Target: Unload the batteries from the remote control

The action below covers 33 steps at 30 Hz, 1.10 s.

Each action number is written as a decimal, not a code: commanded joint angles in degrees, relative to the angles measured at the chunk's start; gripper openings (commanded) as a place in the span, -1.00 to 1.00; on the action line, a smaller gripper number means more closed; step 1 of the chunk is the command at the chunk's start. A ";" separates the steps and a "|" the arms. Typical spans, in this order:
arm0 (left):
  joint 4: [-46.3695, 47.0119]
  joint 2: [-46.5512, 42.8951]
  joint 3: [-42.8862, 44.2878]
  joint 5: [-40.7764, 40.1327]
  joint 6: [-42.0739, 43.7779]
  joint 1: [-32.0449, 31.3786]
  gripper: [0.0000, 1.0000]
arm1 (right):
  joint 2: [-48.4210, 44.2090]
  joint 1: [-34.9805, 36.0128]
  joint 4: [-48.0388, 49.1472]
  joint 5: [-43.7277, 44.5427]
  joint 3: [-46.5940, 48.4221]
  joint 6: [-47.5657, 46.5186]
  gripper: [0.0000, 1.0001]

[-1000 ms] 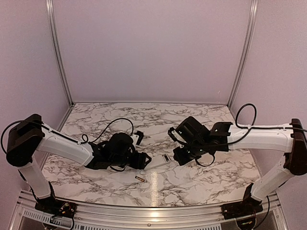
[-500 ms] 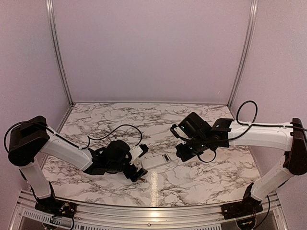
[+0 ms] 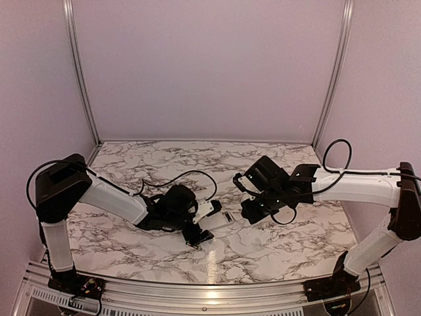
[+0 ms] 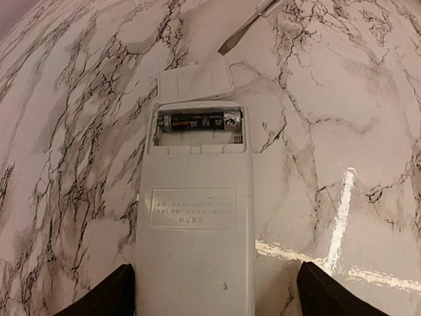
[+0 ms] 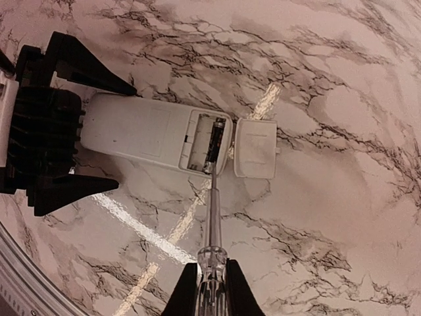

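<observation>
**A:** Where was the remote control [image 4: 194, 217]?

**B:** Flat on the desk [image 3: 131, 253], midway between its side edges and toward the near edge. One dark battery [image 4: 200, 121] lay exposed in it. The left gripper [image 5: 122, 135] straddled it, fingers apart, not clamping.

**A:** The risk?

**B:** The right gripper [image 5: 207, 289], closed on the screwdriver [image 5: 214, 217], could shove the unclamped remote rather than lift the battery.

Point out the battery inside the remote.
In the left wrist view the dark battery lies crosswise in the open compartment at the far end of the remote control, beside the detached cover.
</observation>
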 commanded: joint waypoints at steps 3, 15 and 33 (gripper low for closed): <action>-6.48 3.24 3.72 4.97 3.09 2.81 0.64 | -1.34 -0.50 0.90 -0.60 -0.89 -0.66 -1.00; -13.32 7.82 8.39 12.73 4.34 5.36 0.15 | -3.43 -0.50 1.06 -0.84 -2.05 -0.24 -1.00; -3.25 -5.37 -2.82 -16.87 -1.50 -4.23 -0.85 | -3.52 -0.13 1.85 -4.10 -1.32 -2.00 -1.00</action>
